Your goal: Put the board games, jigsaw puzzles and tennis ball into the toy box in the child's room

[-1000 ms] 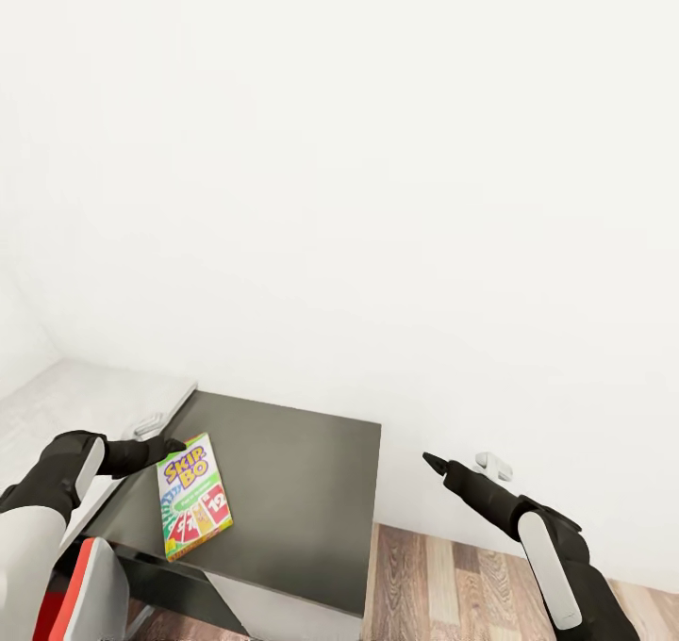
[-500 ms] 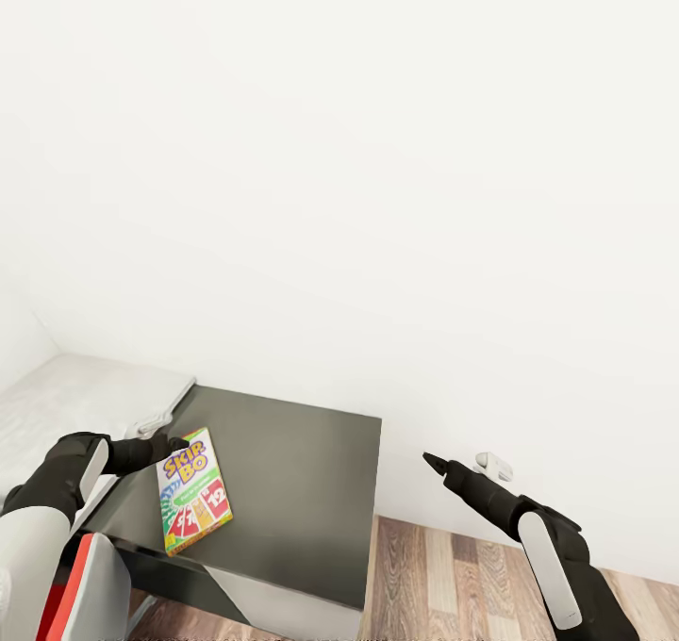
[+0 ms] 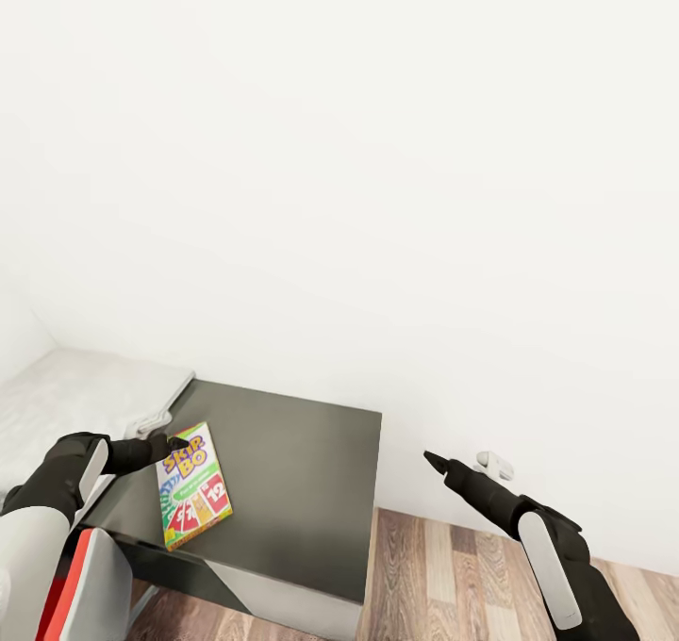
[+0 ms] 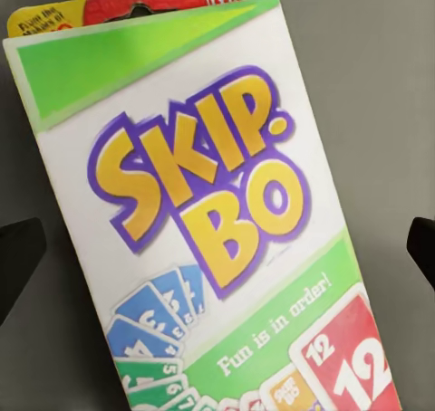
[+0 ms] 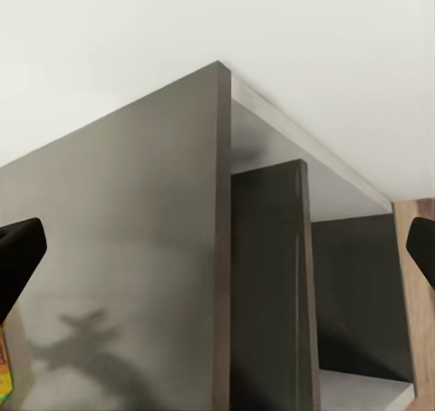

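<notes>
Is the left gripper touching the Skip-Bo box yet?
Apart. In the left wrist view, the left gripper's fingertips sit wide on either side of the Skip-Bo box, with dark table showing between each tip and the box.

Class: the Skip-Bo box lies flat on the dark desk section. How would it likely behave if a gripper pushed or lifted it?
The Skip-Bo box lies flat on the dark desk section, so a push would probably slide it, not tip or roll it. It looks like thin printed card, likely light and fairly stiff. Its glossy-looking cover may be slippery between the left gripper fingers.
</notes>
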`<state>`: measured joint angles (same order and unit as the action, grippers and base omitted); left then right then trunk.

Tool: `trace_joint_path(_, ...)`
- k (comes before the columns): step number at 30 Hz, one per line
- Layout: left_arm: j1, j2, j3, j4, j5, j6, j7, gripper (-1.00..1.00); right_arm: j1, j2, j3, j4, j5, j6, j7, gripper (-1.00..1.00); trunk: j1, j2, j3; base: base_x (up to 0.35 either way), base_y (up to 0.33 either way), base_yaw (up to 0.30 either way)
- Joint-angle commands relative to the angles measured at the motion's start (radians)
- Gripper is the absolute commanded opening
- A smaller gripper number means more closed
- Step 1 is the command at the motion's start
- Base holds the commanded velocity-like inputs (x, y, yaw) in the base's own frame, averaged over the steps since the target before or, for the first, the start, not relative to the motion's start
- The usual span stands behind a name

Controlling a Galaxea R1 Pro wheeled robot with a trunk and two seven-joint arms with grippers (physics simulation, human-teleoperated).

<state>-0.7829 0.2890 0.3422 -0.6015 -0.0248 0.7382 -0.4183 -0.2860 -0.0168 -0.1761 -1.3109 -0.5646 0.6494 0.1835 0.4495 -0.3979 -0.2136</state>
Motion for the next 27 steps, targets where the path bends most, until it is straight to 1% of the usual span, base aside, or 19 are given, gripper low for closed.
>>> trace_joint_path(1,-0.001,-0.001,0.004,-0.001,-0.003,0.005,-0.005,1.00,-0.001,0.000,-0.002,-0.001,0.000,0.006,0.004,1.00,0.001,-0.002,-0.004,0.000,0.000,0.000)
trace_joint_path(11,-0.001,-0.001,0.004,-0.001,-0.003,-0.008,0.003,1.00,-0.001,0.000,-0.002,-0.001,0.000,0.004,0.004,1.00,0.001,-0.002,-0.020,0.000,0.000,0.000)
trace_joint_path(14,-0.001,-0.001,0.006,-0.001,-0.002,-0.021,0.029,1.00,-0.001,0.000,-0.002,-0.001,0.000,0.004,0.004,1.00,0.001,-0.002,-0.022,0.000,0.000,0.000)
trace_joint_path(15,-0.001,-0.002,0.008,-0.001,-0.002,-0.027,0.049,1.00,-0.001,0.000,-0.002,-0.001,0.001,0.003,0.004,1.00,0.001,-0.002,-0.023,0.000,0.000,0.000)
trace_joint_path(20,-0.001,-0.003,0.014,0.000,0.000,-0.034,0.096,1.00,-0.001,0.000,-0.002,-0.001,0.001,-0.015,0.004,1.00,0.001,-0.002,-0.024,0.000,0.000,0.000)
trace_joint_path(24,-0.001,-0.003,0.017,0.000,0.001,-0.037,0.119,1.00,-0.001,0.000,-0.001,-0.001,0.000,-0.032,0.006,1.00,0.001,-0.002,-0.024,0.000,0.000,0.000)
trace_joint_path(27,-0.001,-0.003,0.018,0.000,0.002,-0.037,0.123,1.00,-0.001,0.000,-0.001,-0.001,0.000,-0.034,0.006,1.00,0.001,-0.002,-0.024,0.000,0.000,0.000)
